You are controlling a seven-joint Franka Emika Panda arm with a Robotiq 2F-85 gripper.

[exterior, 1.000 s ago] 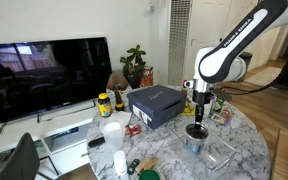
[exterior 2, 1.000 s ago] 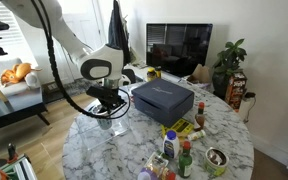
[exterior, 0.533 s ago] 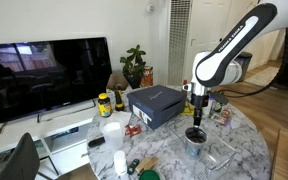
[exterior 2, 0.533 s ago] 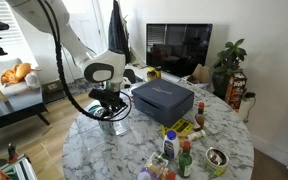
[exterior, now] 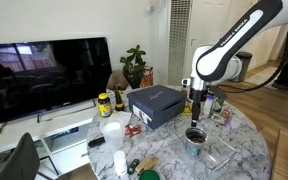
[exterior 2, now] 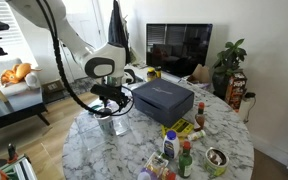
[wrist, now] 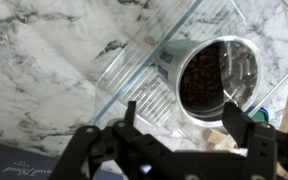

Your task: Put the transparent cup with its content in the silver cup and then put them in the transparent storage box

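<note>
The silver cup stands upright with dark contents lying well below its bright rim. The transparent cup seems nested inside it, but I cannot make out its clear wall. In the wrist view the cup overlaps the ribbed transparent storage box; whether it stands inside the box or against its edge is unclear. My gripper hangs open just above the cup, nothing between its dark fingers. In both exterior views the gripper hovers over the cup. The clear box shows faintly on the marble.
A big blue-grey box sits mid-table beside the cup. A white cup and small jars stand at one side. Several bottles crowd the table edge. A TV stands behind the round marble table.
My gripper was shut on the cup a second ago. Its jaws have since spread open and it has lifted slightly, leaving the cup standing on its own.
</note>
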